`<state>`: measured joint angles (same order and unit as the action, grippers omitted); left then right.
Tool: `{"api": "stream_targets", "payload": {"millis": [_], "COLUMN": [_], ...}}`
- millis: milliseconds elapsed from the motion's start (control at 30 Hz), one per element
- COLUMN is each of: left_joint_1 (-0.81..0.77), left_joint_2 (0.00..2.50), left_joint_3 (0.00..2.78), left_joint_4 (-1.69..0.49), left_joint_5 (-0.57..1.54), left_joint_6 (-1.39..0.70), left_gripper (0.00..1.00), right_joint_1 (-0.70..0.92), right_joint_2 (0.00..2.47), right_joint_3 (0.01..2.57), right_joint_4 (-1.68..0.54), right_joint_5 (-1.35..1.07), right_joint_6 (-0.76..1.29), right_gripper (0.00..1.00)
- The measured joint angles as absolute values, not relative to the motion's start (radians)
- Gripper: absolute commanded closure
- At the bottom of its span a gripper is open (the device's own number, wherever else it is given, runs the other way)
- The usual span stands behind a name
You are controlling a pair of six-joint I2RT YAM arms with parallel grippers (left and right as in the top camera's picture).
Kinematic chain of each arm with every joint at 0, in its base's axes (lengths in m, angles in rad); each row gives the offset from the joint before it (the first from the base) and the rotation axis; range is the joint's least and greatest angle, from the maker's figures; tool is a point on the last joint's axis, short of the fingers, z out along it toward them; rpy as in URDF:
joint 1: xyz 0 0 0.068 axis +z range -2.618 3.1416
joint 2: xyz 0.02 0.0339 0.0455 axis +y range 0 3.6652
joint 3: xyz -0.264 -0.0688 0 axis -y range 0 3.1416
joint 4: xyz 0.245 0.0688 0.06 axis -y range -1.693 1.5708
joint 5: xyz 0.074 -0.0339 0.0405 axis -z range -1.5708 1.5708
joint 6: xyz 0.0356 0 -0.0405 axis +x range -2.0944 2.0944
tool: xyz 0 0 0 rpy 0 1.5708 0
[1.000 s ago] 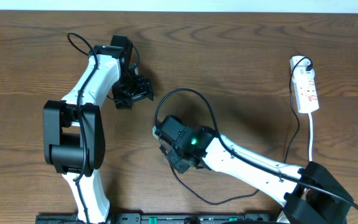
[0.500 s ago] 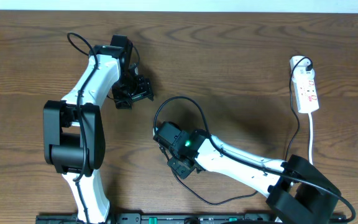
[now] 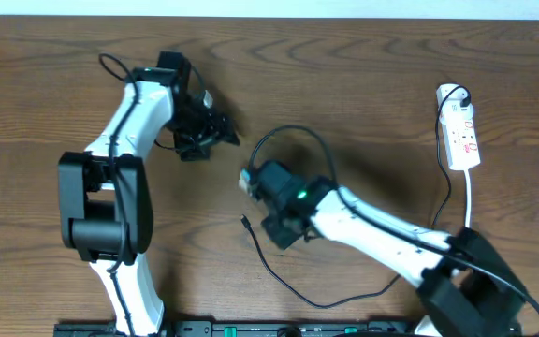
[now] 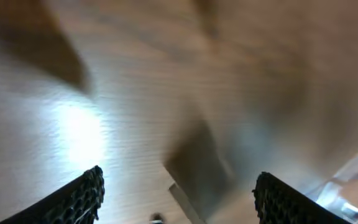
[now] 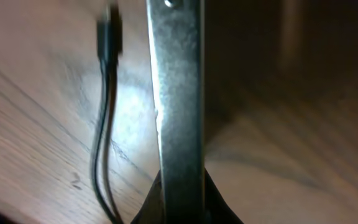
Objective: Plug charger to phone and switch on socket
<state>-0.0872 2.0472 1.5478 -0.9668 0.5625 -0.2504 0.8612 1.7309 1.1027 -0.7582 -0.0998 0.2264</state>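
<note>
Charger tip (image 3: pixel 245 222) lies just beside right end effector (image 5: pixel 180 208), which grips the phone (image 5: pixel 178 93); wide-open left end effector (image 4: pixel 179 202) is farther.

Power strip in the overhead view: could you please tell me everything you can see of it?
The power strip is a narrow white plastic-looking bar with red marks, lying flat on the wooden table near its right edge. A black plug sits in its far end; a white cord leaves the near end. Nothing else touches it.
</note>
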Motion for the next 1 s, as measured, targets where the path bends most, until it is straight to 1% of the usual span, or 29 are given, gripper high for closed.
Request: {"api": "stream_targets", "payload": {"millis": [233,267,367,500,600,700,1000], "left_joint_1": [0.042,0.06,0.09,0.092,0.086,0.076,0.015], "left_joint_2": [2.0,1.993,1.982,1.981,1.981,1.981,1.981], "left_joint_3": [1.548,1.548,1.548,1.548,1.548,1.548,1.548], "left_joint_4": [-0.854,-0.838,-0.818,-0.81,-0.805,-0.802,-0.772], "left_joint_5": [0.929,0.992,1.139,1.335,1.422,1.489,1.544], "left_joint_6": [-0.203,-0.2,-0.175,-0.096,-0.054,-0.021,0.023], "left_gripper": [0.21,0.15,0.15,0.15,0.15,0.15,0.16], "right_joint_1": [0.701,0.674,0.604,0.512,0.462,0.434,0.429], "right_joint_2": [1.589,1.579,1.574,1.575,1.575,1.575,1.583], "right_joint_3": [1.111,1.112,1.113,1.113,1.113,1.113,1.113], "right_joint_4": [-0.725,-0.705,-0.643,-0.517,-0.418,-0.337,-0.151], "right_joint_5": [-0.205,-0.234,-0.339,-0.529,-0.646,-0.709,-0.776], "right_joint_6": [0.227,0.228,0.229,0.241,0.269,0.301,0.408], "right_gripper": [0.99,0.99,0.99,0.99,0.99,0.99,0.99]}}
